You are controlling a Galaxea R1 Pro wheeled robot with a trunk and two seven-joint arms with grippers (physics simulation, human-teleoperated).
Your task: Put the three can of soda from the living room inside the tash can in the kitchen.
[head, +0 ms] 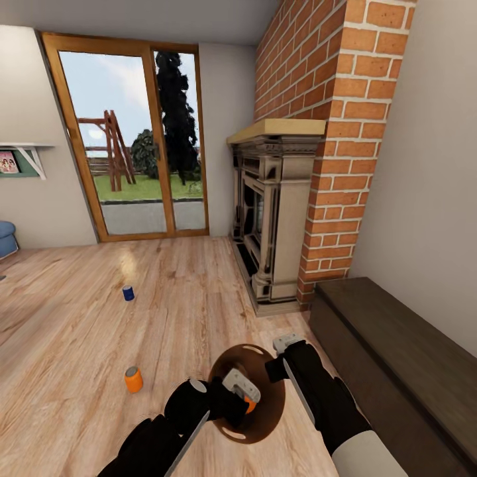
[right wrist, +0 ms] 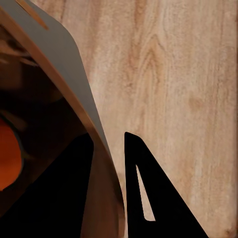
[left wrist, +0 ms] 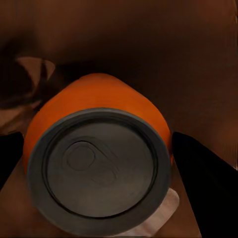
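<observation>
In the head view my left gripper (head: 240, 392) is shut on an orange can of soda (head: 250, 403), held over the brown inside of the tash can (head: 233, 432). In the left wrist view that can's grey top (left wrist: 96, 166) sits between my two dark fingers (left wrist: 206, 186), with brown bin wall behind it. My right gripper (head: 281, 358) is shut on the bin's rim; in the right wrist view the brown wall (right wrist: 64, 64) runs between its fingers (right wrist: 153, 198). A second orange can (head: 134, 379) and a dark blue can (head: 128, 292) stand on the living room floor to the left.
A carved fireplace (head: 268, 218) under a red brick chimney (head: 324, 132) stands ahead on the right. A low dark bench (head: 397, 358) runs along the right wall. Wood-framed glass doors (head: 132, 139) are at the back, and a blue sofa edge (head: 6, 238) at far left.
</observation>
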